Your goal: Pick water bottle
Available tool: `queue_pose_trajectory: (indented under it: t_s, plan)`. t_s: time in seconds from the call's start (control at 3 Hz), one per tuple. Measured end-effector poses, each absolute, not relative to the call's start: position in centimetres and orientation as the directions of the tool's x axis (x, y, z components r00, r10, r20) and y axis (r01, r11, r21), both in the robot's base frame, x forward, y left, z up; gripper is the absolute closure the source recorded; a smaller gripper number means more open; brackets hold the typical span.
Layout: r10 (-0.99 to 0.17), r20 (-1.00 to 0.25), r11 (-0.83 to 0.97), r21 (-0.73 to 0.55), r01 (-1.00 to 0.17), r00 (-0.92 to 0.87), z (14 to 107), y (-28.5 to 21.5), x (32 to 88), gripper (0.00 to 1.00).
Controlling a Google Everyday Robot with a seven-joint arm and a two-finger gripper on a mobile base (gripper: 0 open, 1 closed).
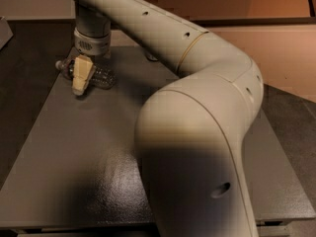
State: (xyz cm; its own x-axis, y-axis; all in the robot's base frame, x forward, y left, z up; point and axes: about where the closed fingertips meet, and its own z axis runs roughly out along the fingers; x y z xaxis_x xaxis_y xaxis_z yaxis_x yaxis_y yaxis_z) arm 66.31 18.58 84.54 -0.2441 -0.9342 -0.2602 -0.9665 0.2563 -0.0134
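The water bottle point(101, 76) is a small clear ribbed plastic bottle lying on its side at the far left of the grey table top point(89, 152), with its cap end point(59, 64) pointing left. My gripper point(81, 78) hangs down from the cream wrist point(92, 39) and sits right over the bottle's middle, in front of it from this view, low near the table surface. The bottle rests on the table. My arm covers part of the bottle's body.
My large cream arm point(197, 132) crosses the view from the top left to the bottom right and hides much of the table's middle and right. A small piece of a drink can point(151, 58) shows behind the arm at the back. Dark floor lies left of the table.
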Motion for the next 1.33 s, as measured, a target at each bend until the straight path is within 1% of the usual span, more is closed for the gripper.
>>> queue_pose_trajectory:
  t_s: [0.33,0.67,1.33]
  plan:
    - [-0.939,-0.232,0.265,-0.019,-0.964,-0.253,83.82,18.56,66.82,0.02]
    - [-0.942,-0.219,0.265,-0.021,-0.964,-0.254,83.67,18.76,66.83,0.21]
    - [-0.945,-0.215,0.261,-0.046,-0.964,-0.245,84.35,18.37,66.79,0.67]
